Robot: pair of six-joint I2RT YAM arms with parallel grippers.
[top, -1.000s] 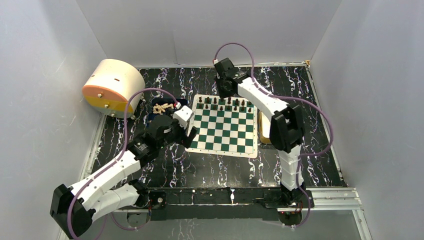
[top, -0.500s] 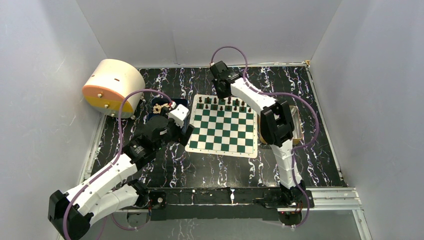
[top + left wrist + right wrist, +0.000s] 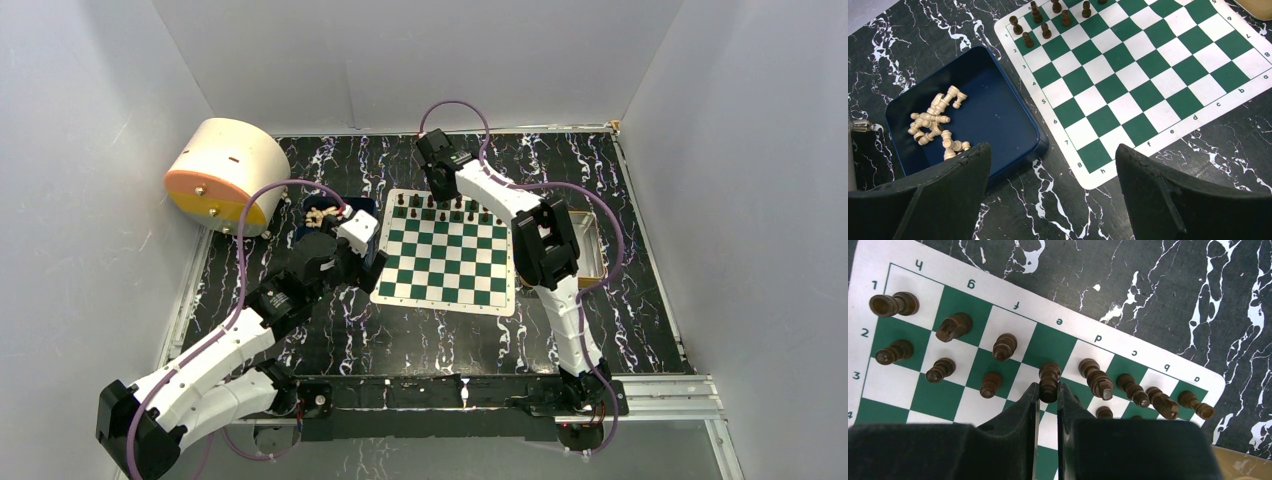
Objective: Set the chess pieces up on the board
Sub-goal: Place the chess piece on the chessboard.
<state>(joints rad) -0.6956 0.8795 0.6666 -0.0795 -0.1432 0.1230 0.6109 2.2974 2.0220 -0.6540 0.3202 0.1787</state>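
The green and white board (image 3: 450, 262) lies mid-table. Several dark chess pieces (image 3: 430, 204) stand in its two far rows. In the right wrist view those pieces (image 3: 1004, 346) stand upright on their squares. My right gripper (image 3: 1048, 390) is shut on one dark piece (image 3: 1049, 376) over the e file near the board's (image 3: 892, 385) far edge. I cannot tell whether it touches the square. My left gripper (image 3: 1051, 150) hangs open and empty over the black table, between the blue tray (image 3: 998, 115) and the board's (image 3: 1128, 85) near left corner.
The blue tray (image 3: 305, 228) left of the board holds several cream pieces (image 3: 933, 122). A gold tin tray (image 3: 592, 250) lies right of the board, partly behind the right arm. A round cream and orange container (image 3: 225, 175) stands at the far left. Walls enclose the table.
The right gripper, still shut, has lowered toward the board's far rows. The left arm drew back slightly toward the blue tray, then held still.
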